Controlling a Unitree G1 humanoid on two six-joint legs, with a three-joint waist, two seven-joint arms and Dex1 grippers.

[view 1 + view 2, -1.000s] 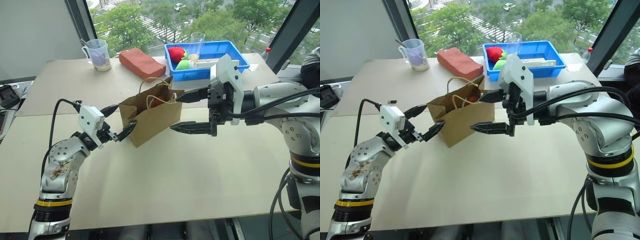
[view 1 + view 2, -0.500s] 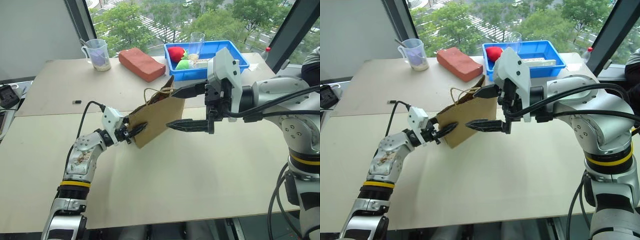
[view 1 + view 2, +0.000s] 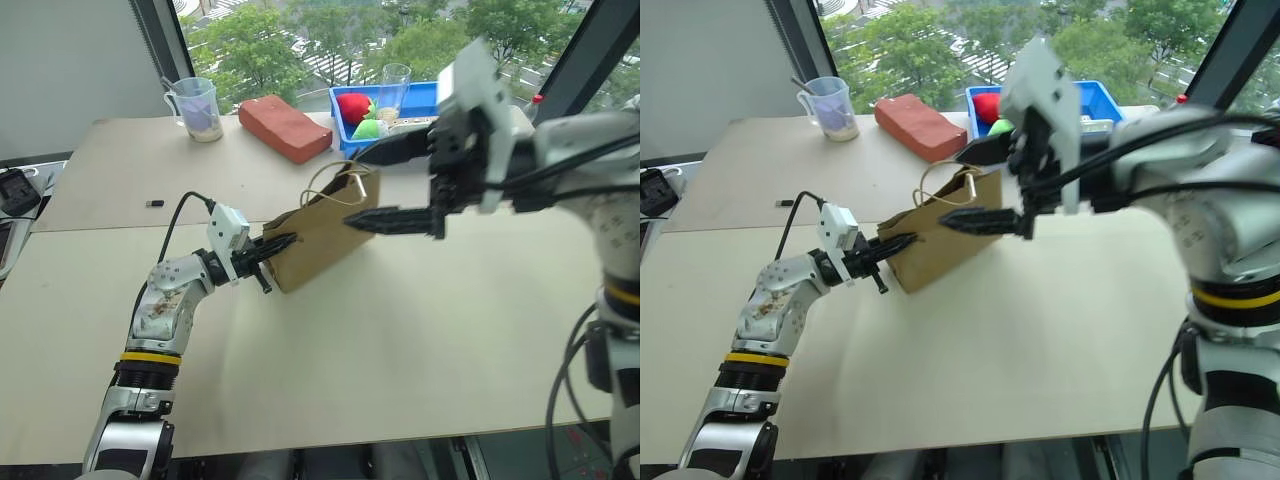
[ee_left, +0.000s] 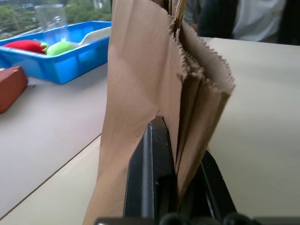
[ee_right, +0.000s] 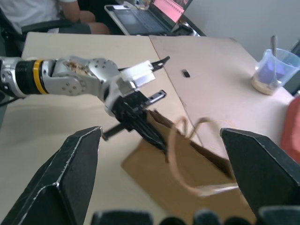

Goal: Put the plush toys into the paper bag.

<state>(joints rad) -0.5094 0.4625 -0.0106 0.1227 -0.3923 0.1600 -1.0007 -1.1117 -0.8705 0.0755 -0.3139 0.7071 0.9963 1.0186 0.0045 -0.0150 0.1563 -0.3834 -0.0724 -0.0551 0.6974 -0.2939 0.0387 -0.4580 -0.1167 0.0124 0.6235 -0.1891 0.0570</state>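
Observation:
The brown paper bag (image 3: 322,232) stands tilted on the table, pressed flat, its loop handles (image 5: 197,154) sticking up. My left gripper (image 3: 268,250) is shut on the bag's left side edge, and its black fingers (image 4: 152,164) pinch the folded paper (image 4: 140,70). My right gripper (image 3: 353,191) hangs open above and to the right of the bag's top, with one finger over the handles and one beside the bag's face, holding nothing. From the right wrist I look down on the bag (image 5: 187,178) and the left gripper (image 5: 145,124). The plush toys are in the blue bin.
At the back stand a blue bin (image 4: 75,63) holding red and green toys, a clear glass (image 3: 394,88), a reddish-brown brick (image 3: 285,128) and a measuring cup (image 3: 197,108). A small black item (image 3: 153,203) lies at the left. A seated person (image 5: 42,14) is near the table.
My left gripper swung right and closed on the bag's edge. The bag went from open-mouthed to pinched flat and tilted. My right gripper rose, still open.

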